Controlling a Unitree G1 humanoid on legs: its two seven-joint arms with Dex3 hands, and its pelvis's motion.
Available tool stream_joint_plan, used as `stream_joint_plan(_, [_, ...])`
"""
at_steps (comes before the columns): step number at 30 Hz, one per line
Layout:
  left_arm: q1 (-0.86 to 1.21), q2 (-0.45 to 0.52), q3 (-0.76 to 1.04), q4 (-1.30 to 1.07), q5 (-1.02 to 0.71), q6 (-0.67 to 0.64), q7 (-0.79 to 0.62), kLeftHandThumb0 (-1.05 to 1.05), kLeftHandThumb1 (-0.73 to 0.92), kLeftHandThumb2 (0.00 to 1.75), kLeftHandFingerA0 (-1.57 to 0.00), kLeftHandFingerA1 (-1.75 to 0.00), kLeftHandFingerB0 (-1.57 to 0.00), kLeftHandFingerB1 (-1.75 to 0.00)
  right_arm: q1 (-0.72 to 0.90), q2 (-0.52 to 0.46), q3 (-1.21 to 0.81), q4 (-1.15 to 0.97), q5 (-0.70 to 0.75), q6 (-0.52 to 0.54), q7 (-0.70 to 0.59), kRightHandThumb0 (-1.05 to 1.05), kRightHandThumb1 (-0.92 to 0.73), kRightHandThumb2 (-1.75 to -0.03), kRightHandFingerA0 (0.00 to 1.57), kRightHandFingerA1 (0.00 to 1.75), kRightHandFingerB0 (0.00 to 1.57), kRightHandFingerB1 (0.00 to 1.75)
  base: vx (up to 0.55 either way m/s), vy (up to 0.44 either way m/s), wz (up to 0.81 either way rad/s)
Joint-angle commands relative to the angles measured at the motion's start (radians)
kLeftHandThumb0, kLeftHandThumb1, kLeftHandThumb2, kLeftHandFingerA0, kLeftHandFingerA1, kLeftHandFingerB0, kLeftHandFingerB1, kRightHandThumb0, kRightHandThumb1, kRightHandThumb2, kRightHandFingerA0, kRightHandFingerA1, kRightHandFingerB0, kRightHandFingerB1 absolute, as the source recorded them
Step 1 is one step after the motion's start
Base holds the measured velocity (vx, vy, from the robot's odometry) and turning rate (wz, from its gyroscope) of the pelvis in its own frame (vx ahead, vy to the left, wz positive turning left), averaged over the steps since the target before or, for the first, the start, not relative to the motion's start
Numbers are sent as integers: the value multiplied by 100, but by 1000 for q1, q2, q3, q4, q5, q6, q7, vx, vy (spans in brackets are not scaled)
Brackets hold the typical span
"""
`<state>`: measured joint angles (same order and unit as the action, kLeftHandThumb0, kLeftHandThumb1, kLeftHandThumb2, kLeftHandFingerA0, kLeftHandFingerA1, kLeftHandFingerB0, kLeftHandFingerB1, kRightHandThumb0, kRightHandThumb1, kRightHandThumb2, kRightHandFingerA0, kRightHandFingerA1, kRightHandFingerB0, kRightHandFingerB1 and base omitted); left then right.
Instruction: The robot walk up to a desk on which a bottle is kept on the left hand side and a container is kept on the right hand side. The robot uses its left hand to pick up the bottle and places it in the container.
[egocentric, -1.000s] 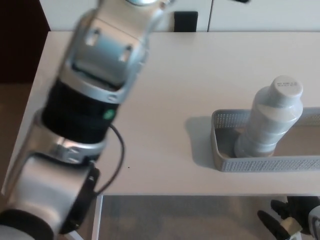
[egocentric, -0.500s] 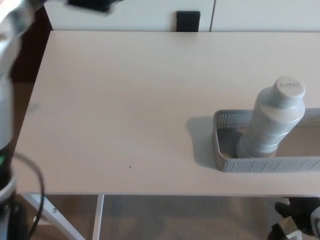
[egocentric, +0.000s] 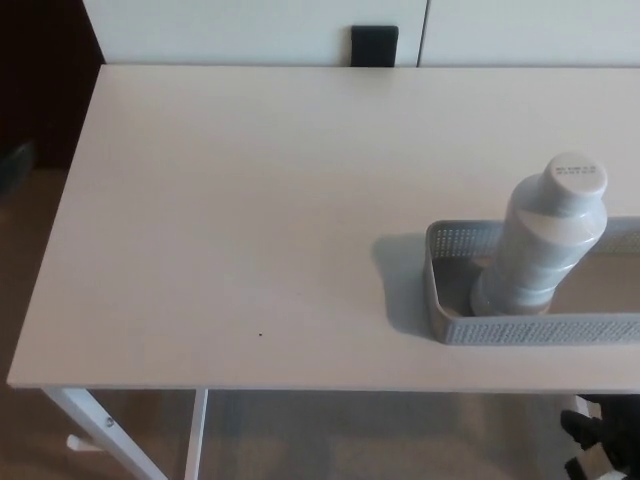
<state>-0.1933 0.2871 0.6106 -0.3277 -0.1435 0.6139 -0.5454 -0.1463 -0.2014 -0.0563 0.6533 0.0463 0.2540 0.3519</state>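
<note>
Head view: a grey bottle (egocentric: 540, 248) stands upright inside the left end of a grey perforated container (egocentric: 450, 320) at the right of the pale worktop (egocentric: 250, 220); the container's right end is cut off by the frame. Only a dark, unclear part of the right robot hand (egocentric: 605, 440) shows at the bottom right corner, but the hand is open; the left robot hand is out of sight.

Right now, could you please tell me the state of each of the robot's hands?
Left hand: not in view.
Right hand: only a dark part shows at the bottom right corner; it is open.
</note>
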Motion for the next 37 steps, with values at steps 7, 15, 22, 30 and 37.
stream_joint_plan(7, [667, 24, 443, 802, -108, -406, -91, 20, 68, 77, 0, -15, -1, -31, 264, 18, -261, -346, 390, 303, 171, 103, -80, -175, 0, 0, 0, 0, 0, 0, 0])
stream_joint_plan(15, [633, 63, 382, 1244, -124, -315, -38, -20, 82, 64, -6, -48, -7, -35, 269, 28, -262, -379, 372, 310, 145, 89, -82, -175, 0, 0, 0, 0, 0, 0, 0])
stream_joint_plan(22, [625, 31, 201, 1370, 4, -472, -19, -82, 70, 103, -1, -41, -12, -46, 249, 61, -269, -387, 368, 341, 89, 83, -92, -175, 0, 0, 0, 0, 0, 0, 0])
stream_joint_plan(30, [622, 14, 25, 1290, 68, -392, -62, -39, 57, 60, -1, -34, -35, -46, 257, 61, -262, -390, 339, 334, 86, 72, -87, -175, 0, 0, 0, 0, 0, 0, 0])
stream_joint_plan(37, [605, 103, -156, 1272, 150, -528, -170, -50, 52, 55, -33, -88, -1, -28, 256, 60, -256, -392, 328, 353, 77, 82, -84, -175, 0, 0, 0, 0, 0, 0, 0])
